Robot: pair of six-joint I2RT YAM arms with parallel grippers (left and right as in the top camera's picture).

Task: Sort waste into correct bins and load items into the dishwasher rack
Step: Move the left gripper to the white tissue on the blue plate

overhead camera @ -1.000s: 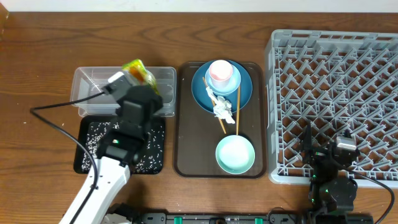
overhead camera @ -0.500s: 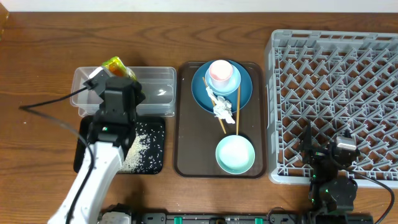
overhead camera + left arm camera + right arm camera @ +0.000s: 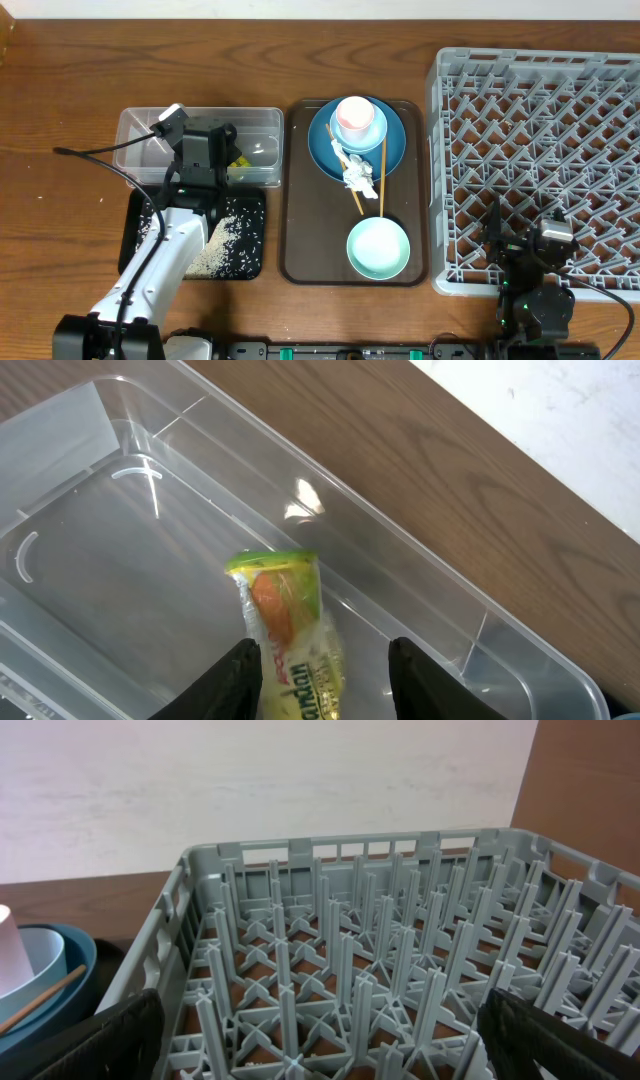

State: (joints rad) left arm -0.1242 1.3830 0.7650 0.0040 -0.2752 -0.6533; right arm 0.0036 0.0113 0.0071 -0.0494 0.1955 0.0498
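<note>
The yellow-green snack wrapper (image 3: 285,620) lies on the floor of the clear tub (image 3: 265,130). My left gripper (image 3: 322,655) is open just above it, one finger on each side of its near end. From overhead the left gripper (image 3: 213,152) sits over the tub's middle, with a bit of the wrapper (image 3: 238,160) showing beside it. White rice grains (image 3: 215,250) lie in the black tray (image 3: 245,262). My right gripper (image 3: 320,1030) hangs open over the grey dishwasher rack (image 3: 330,950), nothing between its fingers.
A brown serving tray (image 3: 298,200) holds a blue plate (image 3: 325,150) with a pink cup (image 3: 356,118), a crumpled tissue (image 3: 355,176), chopsticks (image 3: 381,180) and a mint bowl (image 3: 378,248). The rack (image 3: 540,120) fills the right side.
My left gripper swung the wrapper over the tub, came lower above it and opened, so the wrapper now rests on the tub floor. The right arm has not moved.
</note>
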